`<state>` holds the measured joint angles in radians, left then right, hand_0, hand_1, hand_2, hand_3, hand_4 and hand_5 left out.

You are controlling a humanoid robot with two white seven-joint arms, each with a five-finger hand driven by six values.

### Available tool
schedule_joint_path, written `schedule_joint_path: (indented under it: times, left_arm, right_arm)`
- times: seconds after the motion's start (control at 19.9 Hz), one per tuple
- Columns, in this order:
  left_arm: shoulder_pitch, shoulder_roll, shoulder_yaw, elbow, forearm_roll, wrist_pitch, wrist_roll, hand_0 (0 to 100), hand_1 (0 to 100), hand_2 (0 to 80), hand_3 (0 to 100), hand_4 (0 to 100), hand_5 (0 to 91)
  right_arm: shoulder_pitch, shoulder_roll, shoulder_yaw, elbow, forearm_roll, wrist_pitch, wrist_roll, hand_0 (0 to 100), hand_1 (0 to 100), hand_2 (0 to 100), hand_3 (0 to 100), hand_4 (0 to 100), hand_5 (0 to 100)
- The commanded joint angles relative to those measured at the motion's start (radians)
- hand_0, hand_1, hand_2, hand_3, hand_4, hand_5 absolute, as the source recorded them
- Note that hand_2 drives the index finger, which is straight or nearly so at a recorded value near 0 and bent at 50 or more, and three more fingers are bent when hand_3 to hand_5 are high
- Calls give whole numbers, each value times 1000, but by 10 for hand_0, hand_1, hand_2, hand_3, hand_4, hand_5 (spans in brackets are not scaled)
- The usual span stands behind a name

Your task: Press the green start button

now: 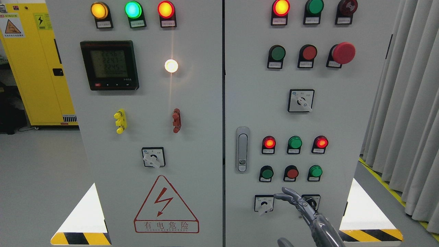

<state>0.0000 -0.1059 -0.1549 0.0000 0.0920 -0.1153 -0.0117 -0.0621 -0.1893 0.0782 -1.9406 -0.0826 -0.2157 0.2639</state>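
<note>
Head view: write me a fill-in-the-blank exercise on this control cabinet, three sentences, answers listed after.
1. The robot's right hand is raised in front of the cabinet's ____ door.
2. The right hand's fingertips sit ____ the row with the green push button and the red push button.
3. The emergency stop button with the big mushroom head is coloured ____.

Missing words: right; below; red

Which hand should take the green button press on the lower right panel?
Right. The right robot hand is raised at the right-hand door, fingers relaxed, just below the row of push buttons; the flat green button sits above its fingertips. The left hand is not in view.
</note>
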Motion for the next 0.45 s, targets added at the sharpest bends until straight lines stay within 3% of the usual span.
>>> schedule_joint_path:
  times: [0.0,0.4]
  left_arm:
    - [-34,0,0,-28,0,0,-1,120,556,0,0,0,0]
    - [-34,0,0,-28,0,0,-1,120,556,0,0,0,0]
  right_arm:
    - [30,-1,-8,-29,-181,1,3,328,470,0,0,16,0]
    - [41,-2,-9,-26,-183,9,3,314,471,0,0,24,0]
